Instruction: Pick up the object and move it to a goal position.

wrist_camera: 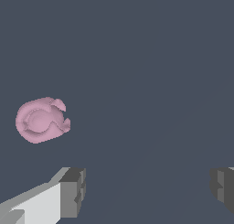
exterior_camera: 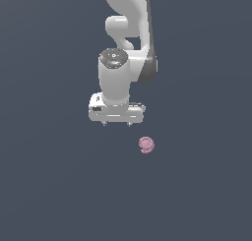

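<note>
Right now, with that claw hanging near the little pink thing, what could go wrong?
1. The gripper is open and empty, and the pink lump lies off to the exterior view's right of it. In the wrist view the lump sits outside the gap between the fingers. Closing or descending from here would likely miss it.

2. The lump is small and rounded, so a finger landing on its edge might nudge or roll it away.

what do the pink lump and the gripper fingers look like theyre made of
Pink lump: matte pale pink with soft shading and a chipped-looking swirl ridge. It could be clay or plastic; the render doesn't settle it.

Gripper fingers: flat dark grey blocks with hard edges and no gloss, perhaps rubber or plastic pads. They sit on a white, smooth body that looks like painted casing.
</note>
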